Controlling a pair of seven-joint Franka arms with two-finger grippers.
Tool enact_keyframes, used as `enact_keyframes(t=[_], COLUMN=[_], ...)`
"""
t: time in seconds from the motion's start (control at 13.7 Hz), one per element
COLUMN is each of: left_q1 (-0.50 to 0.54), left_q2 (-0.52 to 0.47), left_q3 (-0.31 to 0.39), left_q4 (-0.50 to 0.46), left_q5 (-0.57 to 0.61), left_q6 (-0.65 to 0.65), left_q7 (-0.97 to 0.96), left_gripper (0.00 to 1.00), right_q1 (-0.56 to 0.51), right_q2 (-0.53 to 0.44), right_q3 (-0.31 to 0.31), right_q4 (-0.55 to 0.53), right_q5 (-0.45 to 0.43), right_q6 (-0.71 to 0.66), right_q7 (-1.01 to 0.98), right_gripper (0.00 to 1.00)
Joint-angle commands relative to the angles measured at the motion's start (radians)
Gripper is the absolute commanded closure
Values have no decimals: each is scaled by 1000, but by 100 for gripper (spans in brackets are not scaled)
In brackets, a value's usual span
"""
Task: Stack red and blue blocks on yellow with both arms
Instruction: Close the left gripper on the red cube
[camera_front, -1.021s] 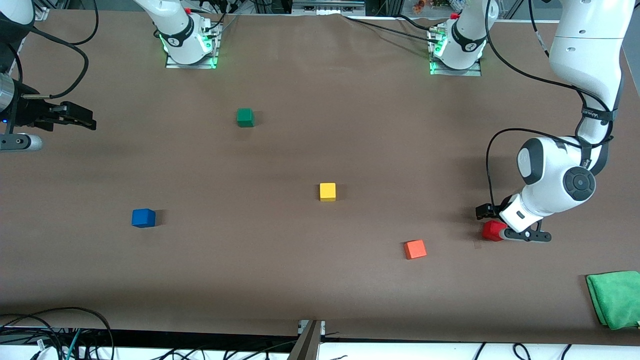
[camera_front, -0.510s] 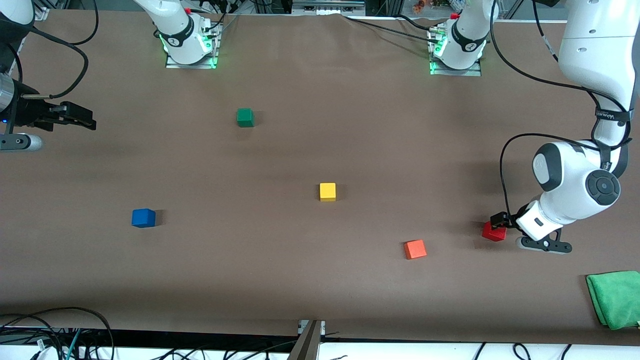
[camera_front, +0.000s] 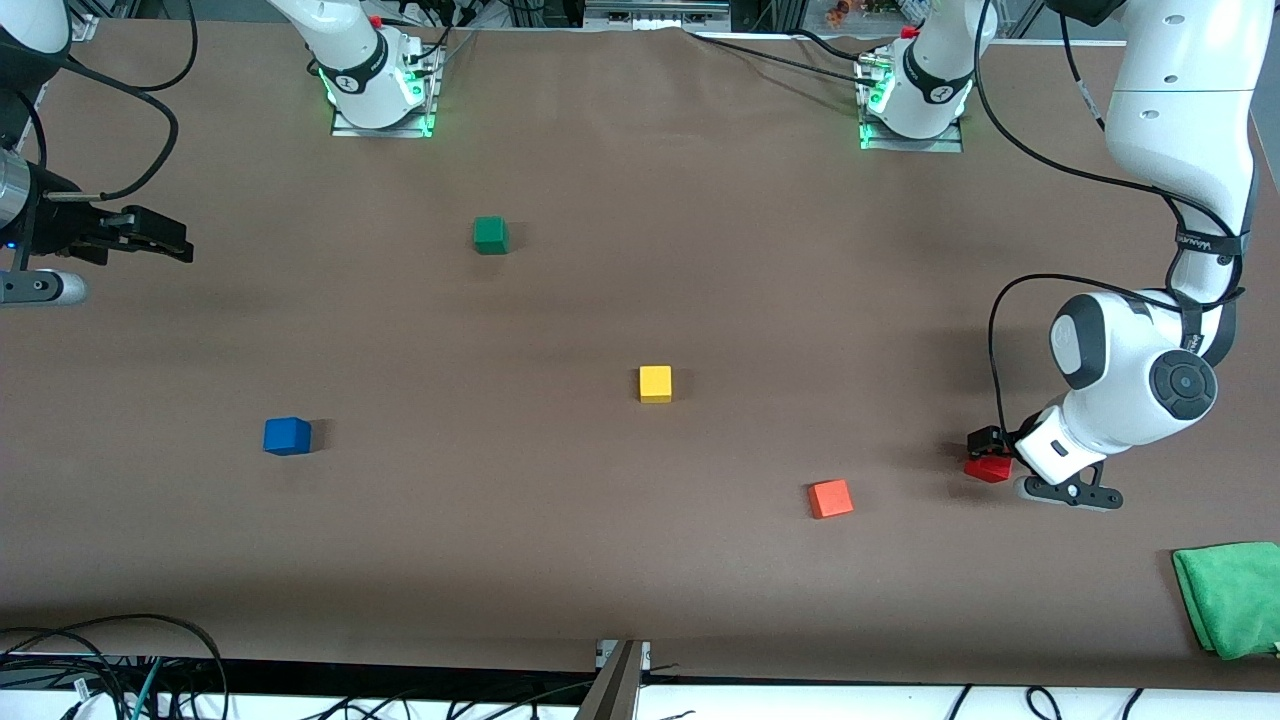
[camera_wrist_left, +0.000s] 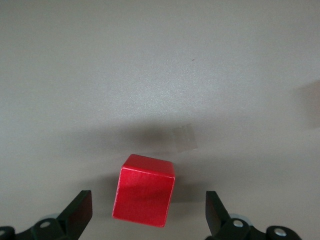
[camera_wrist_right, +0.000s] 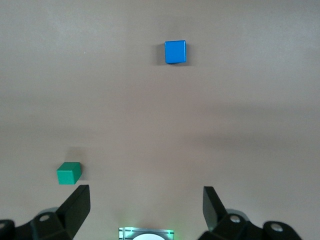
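Progress: nothing stacked | small matte yellow cube (camera_front: 655, 383) mid-desk, bare | crimson red cube (camera_front: 988, 467) near left arm's end — left gripper (camera_wrist_left: 147, 216) over it, fingers spread, ungrasped | bright blue cube (camera_front: 287, 436) toward right arm's end, untouched | right gripper (camera_wrist_right: 145, 207) waits at that edge, fingers apart

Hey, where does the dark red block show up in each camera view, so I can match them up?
Front view: red block on the table toward the left arm's end, under the left gripper.
Left wrist view: red block between the open fingers.
Right wrist view: not in it.
Shared landmark: the left gripper.
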Motion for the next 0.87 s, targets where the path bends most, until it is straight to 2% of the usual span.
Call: enact_keyframes(t=[0.0,0.22,0.73,0.8], left_q1=[5,13,8,7], left_q2=[35,61,96,95], left_q3=[3,3,3,3], left_q4=[30,64,78,79], left_q5=[-2,-2,-2,-2], left_q6=[18,18,61,61], left_q7=[27,35,25,19], left_gripper=[0,0,0,31], right_q1=[-6,-6,-5,-3], right_q2=[9,9,26,26], right_q3=[1,1,1,1], right_q4=[18,18,18,18], right_q5=[8,8,5,5], right_q6=[-2,-2,-1,-1], right_q7=[1,2,1,1], right_gripper=[0,0,0,0])
